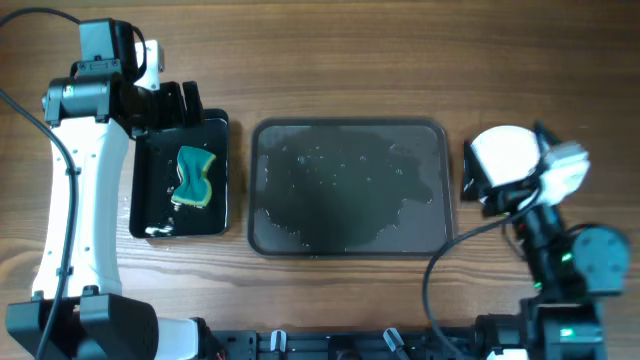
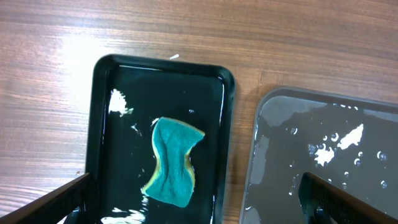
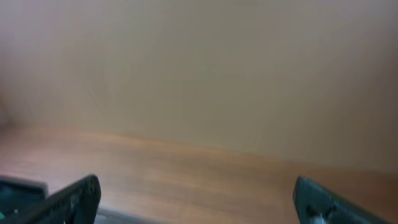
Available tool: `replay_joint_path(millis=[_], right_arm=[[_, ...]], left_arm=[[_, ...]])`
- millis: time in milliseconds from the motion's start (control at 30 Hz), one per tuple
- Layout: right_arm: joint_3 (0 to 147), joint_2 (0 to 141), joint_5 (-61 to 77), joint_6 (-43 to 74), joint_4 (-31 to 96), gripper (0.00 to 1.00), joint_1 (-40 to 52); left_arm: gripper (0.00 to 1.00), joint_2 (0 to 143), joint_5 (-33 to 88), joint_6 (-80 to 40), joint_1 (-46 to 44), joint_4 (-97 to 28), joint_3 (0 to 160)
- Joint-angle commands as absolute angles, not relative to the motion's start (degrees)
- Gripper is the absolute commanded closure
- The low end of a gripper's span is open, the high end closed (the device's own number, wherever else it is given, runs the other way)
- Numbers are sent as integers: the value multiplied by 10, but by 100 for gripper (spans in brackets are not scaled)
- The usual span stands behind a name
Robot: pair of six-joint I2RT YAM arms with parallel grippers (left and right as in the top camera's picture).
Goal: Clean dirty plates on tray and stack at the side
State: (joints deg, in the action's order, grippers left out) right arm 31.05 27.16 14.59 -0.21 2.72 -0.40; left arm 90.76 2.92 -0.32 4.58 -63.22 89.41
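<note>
At the far left, the left gripper hangs over the back edge of the black tray, its fingers spread wide with nothing between them. In that tray the teal sponge lies loose in a film of water, not touching the walls. In the middle of the worktop, the grey tray has only puddles and droplets on it and no plate. Just right of it are the white plates, off the tray and partly under the right arm. I cannot tell how many there are. The right gripper is also spread wide and empty, and its own camera sees only blurred worktop and wall.

With the tray bare, I judge that washing is done and stacking is at its close. The next move would be to bring the right arm, already clear of the stack, back to rest without nudging it. Its cable and wrist sit high above the plates, and the wet tray edge is just beside them
</note>
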Motion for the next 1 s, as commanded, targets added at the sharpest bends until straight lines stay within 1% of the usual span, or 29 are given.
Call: replay_joint_path(millis=[0, 33, 167, 267, 333, 967], right_arm=[[166, 178, 123, 16, -33, 0, 13], [129, 145, 103, 32, -40, 0, 18], [45, 40, 101, 32, -38, 0, 27], [2, 1, 101, 32, -38, 0, 27], [3, 2, 103, 32, -8, 0, 27], [3, 8, 103, 32, -8, 0, 27]], left_arm=[[0, 910, 34, -8, 46, -630, 894], [0, 910, 34, -9, 46, -630, 894], [0, 910, 34, -9, 46, -630, 894], [0, 910, 34, -8, 46, -630, 894], [0, 910, 34, -8, 46, -630, 894], [0, 898, 36, -8, 44, -639, 891]])
